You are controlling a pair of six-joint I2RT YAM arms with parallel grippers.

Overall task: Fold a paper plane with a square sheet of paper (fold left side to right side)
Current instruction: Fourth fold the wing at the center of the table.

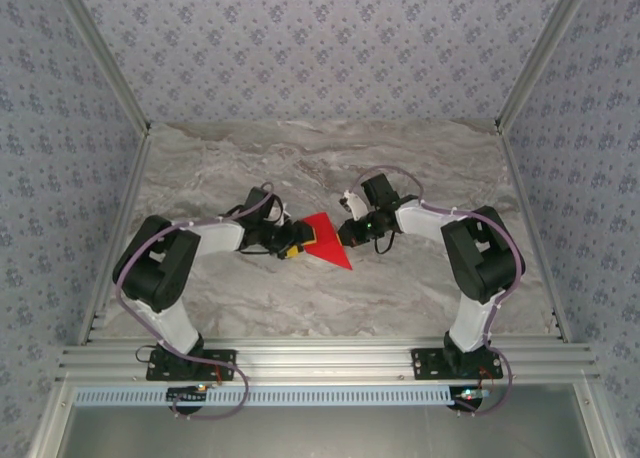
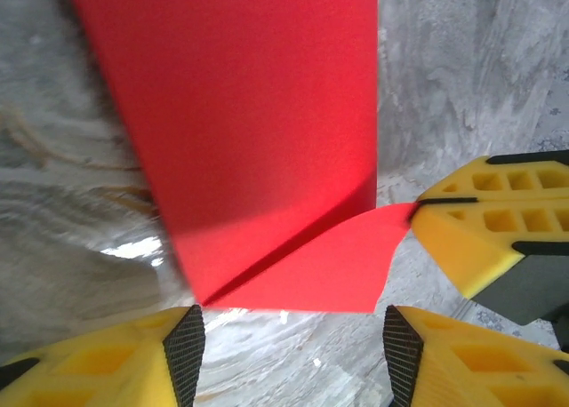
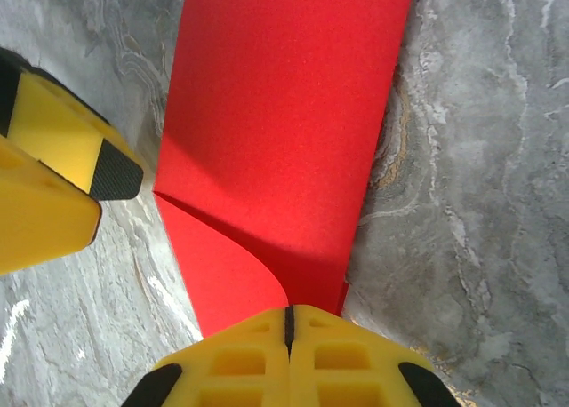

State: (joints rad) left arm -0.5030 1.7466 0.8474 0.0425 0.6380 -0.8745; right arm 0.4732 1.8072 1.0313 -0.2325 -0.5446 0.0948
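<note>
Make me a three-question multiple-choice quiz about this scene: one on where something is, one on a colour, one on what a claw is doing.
1. Where is the square sheet of paper? A) near the middle of the table; B) against the far wall; C) hanging off the table's near edge.
2. What colour is it? A) blue; B) white; C) red.
3. What is the right gripper doing? A) gaping wide; B) shut on the paper's edge; C) gripping a cable.
Answers: 1 A, the top view shows it mid-table; 2 C, it is bright red in every view; 3 B, its fingers meet on the paper.
</note>
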